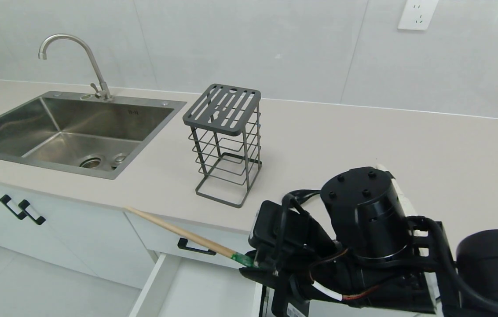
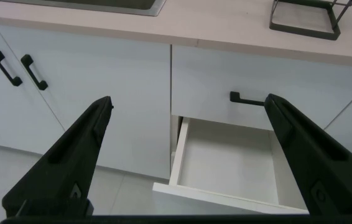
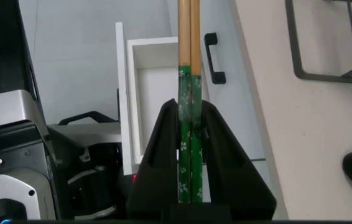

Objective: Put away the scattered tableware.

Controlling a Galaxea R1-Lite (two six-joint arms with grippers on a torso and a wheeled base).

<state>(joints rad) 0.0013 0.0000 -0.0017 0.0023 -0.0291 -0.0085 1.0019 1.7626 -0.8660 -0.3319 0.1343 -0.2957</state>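
Note:
A pair of wooden chopsticks (image 1: 178,232) with green patterned ends is held in my right gripper (image 1: 252,264), which is shut on the green ends. The sticks point left and away along the counter's front edge, above the open white drawer (image 1: 196,286). In the right wrist view the chopsticks (image 3: 188,74) run straight out from between the fingers (image 3: 157,149), over the drawer (image 3: 154,87). My left gripper (image 2: 188,102) hangs open in front of the cabinets, facing the open drawer (image 2: 226,162), with nothing between its fingers.
A dark wire rack (image 1: 227,141) stands in the middle of the countertop (image 1: 363,145); its base (image 3: 331,59) lies close to the chopsticks. A steel sink (image 1: 68,132) with a tap (image 1: 77,57) is at the left. Black cabinet handles (image 2: 17,68) sit below the sink.

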